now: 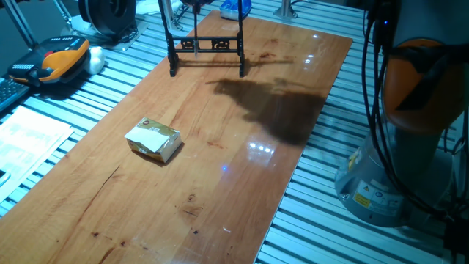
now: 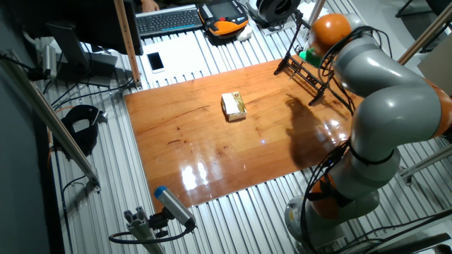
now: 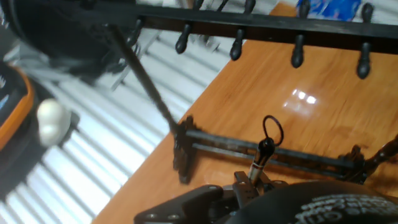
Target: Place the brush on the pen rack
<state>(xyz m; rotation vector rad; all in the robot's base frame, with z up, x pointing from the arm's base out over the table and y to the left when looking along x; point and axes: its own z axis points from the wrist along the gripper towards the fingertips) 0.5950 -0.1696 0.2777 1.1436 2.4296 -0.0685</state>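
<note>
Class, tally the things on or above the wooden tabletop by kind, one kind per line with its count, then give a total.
Box: 1
Pen rack: 1
Brush: 1, seen in the hand view, loop end up, at the end effector
Total: 3

A black pen rack (image 1: 207, 45), a yellowish box (image 1: 153, 140) and a reddish-brown wooden table (image 1: 220, 169) are seen.
</note>
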